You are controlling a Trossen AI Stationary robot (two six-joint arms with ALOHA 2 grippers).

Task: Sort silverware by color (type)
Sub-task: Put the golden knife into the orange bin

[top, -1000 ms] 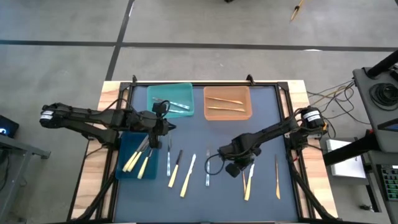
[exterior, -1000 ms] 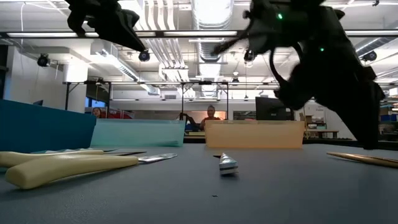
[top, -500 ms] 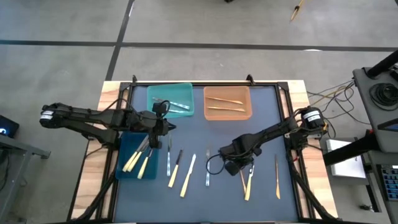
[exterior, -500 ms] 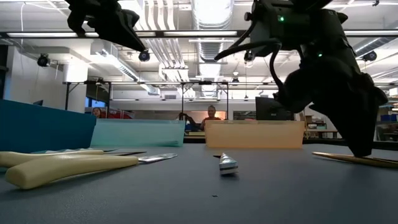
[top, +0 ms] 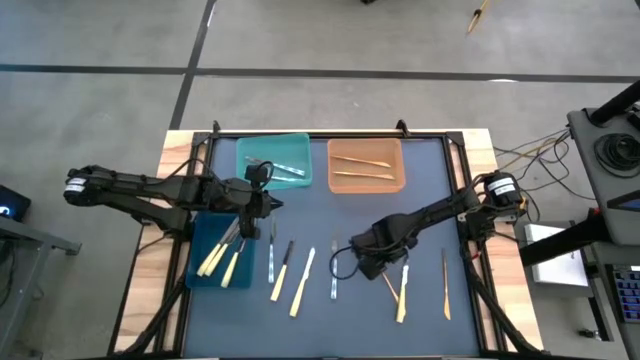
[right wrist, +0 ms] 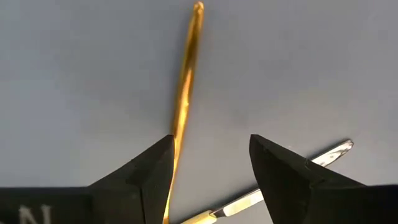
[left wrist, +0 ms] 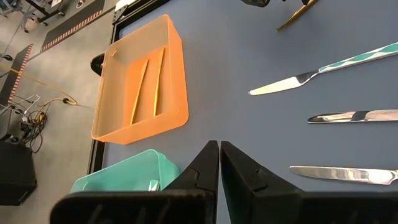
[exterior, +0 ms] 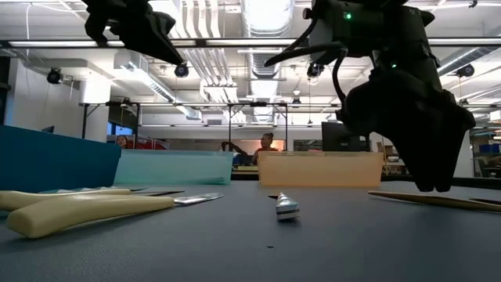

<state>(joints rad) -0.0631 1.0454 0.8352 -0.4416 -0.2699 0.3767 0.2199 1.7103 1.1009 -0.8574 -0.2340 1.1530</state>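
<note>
Silverware lies across the dark mat: grey knives (top: 272, 255) (top: 334, 268), pale yellow pieces (top: 303, 281) (top: 402, 292), and orange-tan pieces (top: 388, 288) (top: 446, 283). More pale yellow pieces rest in the blue bin (top: 200, 232). Grey ones lie in the teal bin (top: 250, 150), and two orange ones in the orange bin (top: 366, 186). My right gripper (right wrist: 211, 146) points down, open, low over the mat. The orange-tan piece (right wrist: 186, 68) runs past one finger, and a pale-handled knife (right wrist: 273, 180) lies below the gap. My left gripper (left wrist: 219, 146) hangs shut above the mat beside the blue bin, with nothing in it. My right gripper stands open over the orange-tan piece, which lies flat on the mat. Its shaft (right wrist: 178, 127) passes under the inner edge of one finger (right wrist: 155, 165). I cannot tell whether that finger touches it.
The three bins stand along the mat's far and left parts. A black frame (top: 330, 134) borders the mat, with wooden table edges outside it. Open mat lies between the orange bin and my right gripper. People sit far off in the room behind.
My right gripper has opened and rolled a little at the wrist, staying low over the same spot. In the low view the orange-tan piece beside it now shows farther out from under the fingers.
</note>
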